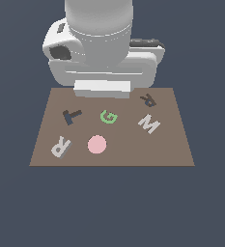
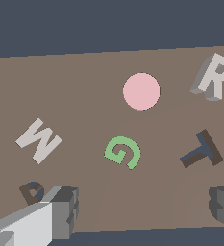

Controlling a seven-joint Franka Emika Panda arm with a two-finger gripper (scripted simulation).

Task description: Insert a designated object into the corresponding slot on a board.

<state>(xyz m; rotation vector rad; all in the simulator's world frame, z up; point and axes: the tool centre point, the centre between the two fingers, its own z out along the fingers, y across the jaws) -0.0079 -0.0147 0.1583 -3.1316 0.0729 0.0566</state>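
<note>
The light-grey R block lies flat on the brown board near its front corner at the exterior view's left. It also shows in the wrist view. The dark R-shaped slot is at the board's back on the exterior view's right. In the wrist view the slot is partly hidden behind one finger. My gripper is open and empty, hovering over the board's back edge, far from the R block. In the exterior view the arm hides the fingers.
On the board also lie a light-grey M, a dark T shape, a green G and a pink disc. The board sits on a dark blue-grey surface.
</note>
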